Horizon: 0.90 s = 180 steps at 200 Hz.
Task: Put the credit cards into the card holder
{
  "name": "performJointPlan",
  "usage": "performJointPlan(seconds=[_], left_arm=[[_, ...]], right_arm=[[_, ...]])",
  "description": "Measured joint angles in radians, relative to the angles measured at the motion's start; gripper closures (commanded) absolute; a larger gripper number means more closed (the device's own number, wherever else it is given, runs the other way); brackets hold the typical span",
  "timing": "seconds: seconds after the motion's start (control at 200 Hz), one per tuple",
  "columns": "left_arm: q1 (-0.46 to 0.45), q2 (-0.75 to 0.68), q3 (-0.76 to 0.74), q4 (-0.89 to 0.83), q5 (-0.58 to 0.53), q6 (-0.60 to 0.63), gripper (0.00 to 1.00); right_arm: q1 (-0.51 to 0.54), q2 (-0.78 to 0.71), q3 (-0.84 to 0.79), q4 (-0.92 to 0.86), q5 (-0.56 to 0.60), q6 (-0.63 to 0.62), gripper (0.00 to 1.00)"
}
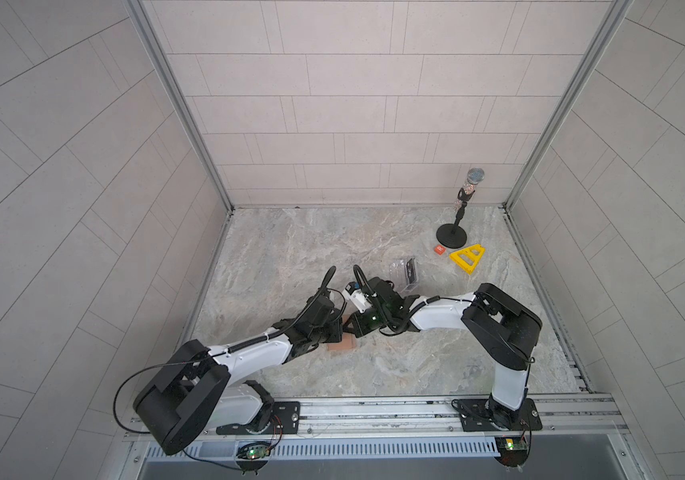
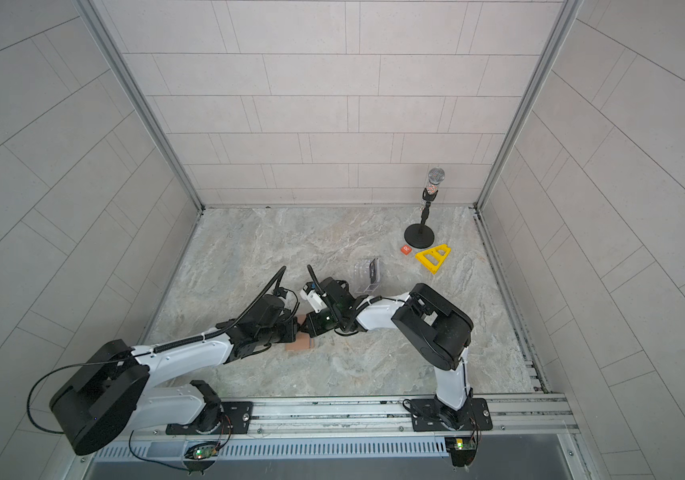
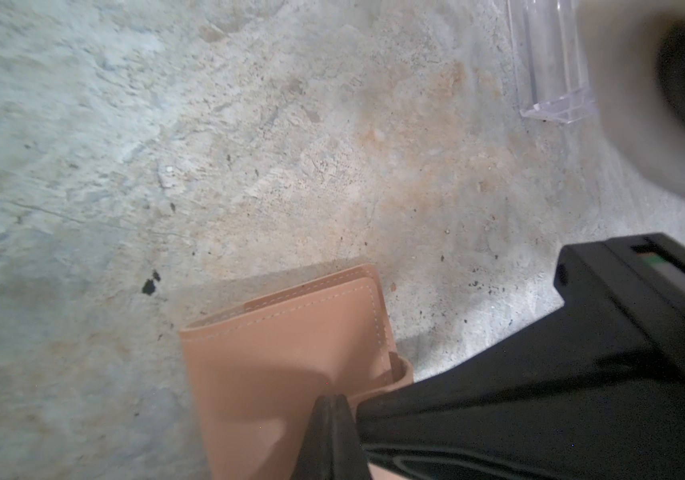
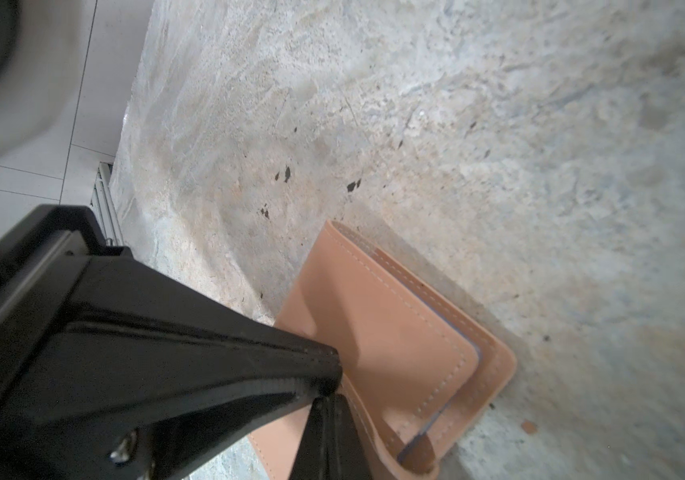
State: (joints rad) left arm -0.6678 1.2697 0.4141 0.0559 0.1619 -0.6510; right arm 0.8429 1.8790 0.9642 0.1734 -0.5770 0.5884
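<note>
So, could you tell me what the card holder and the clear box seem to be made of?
Card holder: apparently matte tan leather or faux leather, with pale stitched edges. Clear box: glossy transparent plastic, the table showing through.

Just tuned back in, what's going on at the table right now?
Both arms meet over the tan card holder, which lies folded on the marble table. The left gripper and the right gripper both have their fingers closed, with the tips down on the cover near the edge with the tab. I cannot tell whether either pinches the leather. The clear plastic box, with something dark inside, sits apart, further back.
</note>
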Motion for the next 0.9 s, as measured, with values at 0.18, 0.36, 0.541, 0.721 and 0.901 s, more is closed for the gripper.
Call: performJointPlan(seconds=[0.18,0.36,0.541,0.721,0.901], left_arm=[[0.0,-0.023,-0.021,0.011,-0.006,0.0,1.0],[0.0,-0.032,-0.042,0.04,-0.009,0.0,1.0],[0.0,-0.03,-0.038,0.041,-0.001,0.003,0.82],[0.002,-0.085,0.026,-0.085,0.004,0.033,0.47],[0.0,-0.248,0.124,-0.243,-0.199,0.068,0.31]], right_arm=[[0.022,0.001,0.018,-0.039,0.048,-0.025,0.95],[0.034,0.006,0.035,-0.071,0.079,-0.043,0.95],[0.038,-0.007,0.02,-0.059,0.089,-0.038,0.88],[0.038,-0.137,-0.088,-0.087,0.136,-0.026,0.66],[-0.017,-0.435,-0.174,-0.286,0.43,-0.063,0.61]])
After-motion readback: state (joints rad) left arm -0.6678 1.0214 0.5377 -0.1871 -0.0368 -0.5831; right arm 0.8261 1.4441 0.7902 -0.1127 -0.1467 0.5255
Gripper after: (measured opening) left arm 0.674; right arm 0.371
